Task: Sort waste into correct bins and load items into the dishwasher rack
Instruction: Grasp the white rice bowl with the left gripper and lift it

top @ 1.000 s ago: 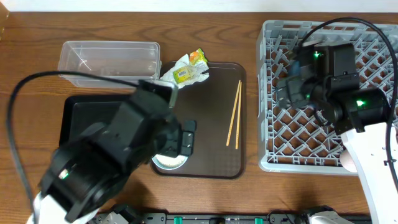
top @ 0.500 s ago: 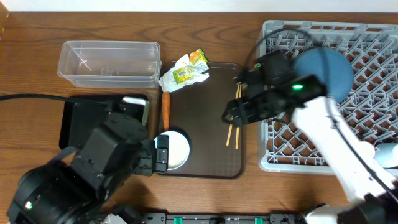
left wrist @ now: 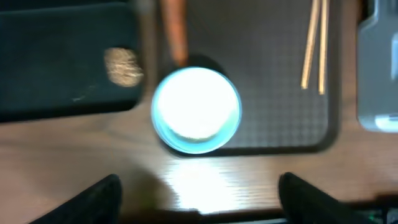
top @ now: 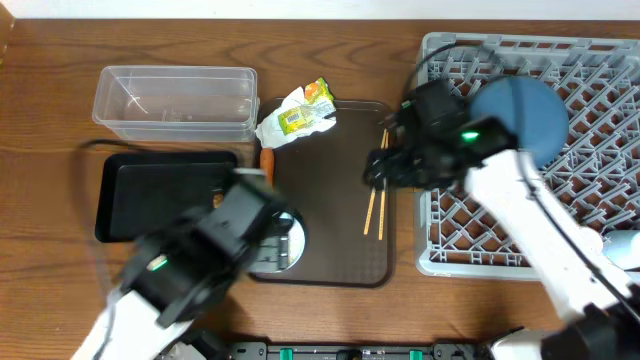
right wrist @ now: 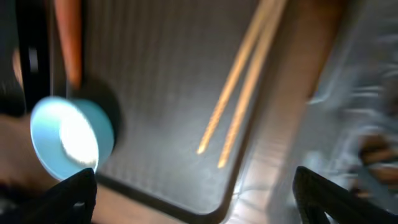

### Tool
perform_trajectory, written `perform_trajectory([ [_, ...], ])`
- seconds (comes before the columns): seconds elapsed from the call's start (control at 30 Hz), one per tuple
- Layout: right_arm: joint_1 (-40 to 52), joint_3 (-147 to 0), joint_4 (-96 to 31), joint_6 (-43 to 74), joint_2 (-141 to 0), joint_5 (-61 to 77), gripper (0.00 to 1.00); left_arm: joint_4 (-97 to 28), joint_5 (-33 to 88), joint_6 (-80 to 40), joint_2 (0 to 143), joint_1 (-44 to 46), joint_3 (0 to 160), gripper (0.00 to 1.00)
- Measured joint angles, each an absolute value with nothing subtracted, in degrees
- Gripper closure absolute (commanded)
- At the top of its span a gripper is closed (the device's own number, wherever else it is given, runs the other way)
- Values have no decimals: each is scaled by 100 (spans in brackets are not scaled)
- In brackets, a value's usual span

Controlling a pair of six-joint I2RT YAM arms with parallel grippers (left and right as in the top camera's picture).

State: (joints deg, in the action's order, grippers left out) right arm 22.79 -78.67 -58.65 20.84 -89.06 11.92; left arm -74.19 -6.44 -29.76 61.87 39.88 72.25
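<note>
The wooden chopsticks [top: 376, 207] lie on the right of the brown tray [top: 335, 150]; they also show in the right wrist view [right wrist: 242, 81] and the left wrist view [left wrist: 314, 43]. My right gripper [top: 381, 168] [right wrist: 199, 199] hovers open and empty over them. The light blue cup [left wrist: 196, 110] [right wrist: 71, 137] stands at the tray's front left, half hidden under my left arm in the overhead view [top: 288, 240]. My left gripper [top: 262, 210] [left wrist: 199, 205] is open above it. The orange carrot [top: 267, 160] [left wrist: 174, 31] lies behind the cup. The dark blue bowl [top: 525, 112] rests in the grey rack [top: 470, 255].
The clear tub [top: 175, 100] stands at the back left, with the black tray [top: 140, 190] in front of it holding a brown scrap [left wrist: 122, 65]. The crumpled napkin with the green-yellow wrapper [top: 297, 115] lies at the brown tray's back left corner.
My right arm has left the dark blue bowl in the rack and moved left over the chopsticks. My left arm has swung back over the light blue cup.
</note>
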Motion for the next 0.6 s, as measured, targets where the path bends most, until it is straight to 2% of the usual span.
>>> perform_trajectory([
  [0.3,1072,-8031,-6246,2147,-7618,1116,1,-5999,-51,-2670,7459,4032,6130,31],
  [0.43,965,-8031,-6434,2147,-7520,1098,1,-5561,8,-2659,8029,4141,6130,42],
  [0.5,965,-8031,-6510,2147,-7537,1100,1,-5400,14,-2620,8350,4171,6130,54],
  [0.6,965,-8031,-6541,2147,-7537,1103,1,-5277,-8,-2622,8912,4180,6130,58],
])
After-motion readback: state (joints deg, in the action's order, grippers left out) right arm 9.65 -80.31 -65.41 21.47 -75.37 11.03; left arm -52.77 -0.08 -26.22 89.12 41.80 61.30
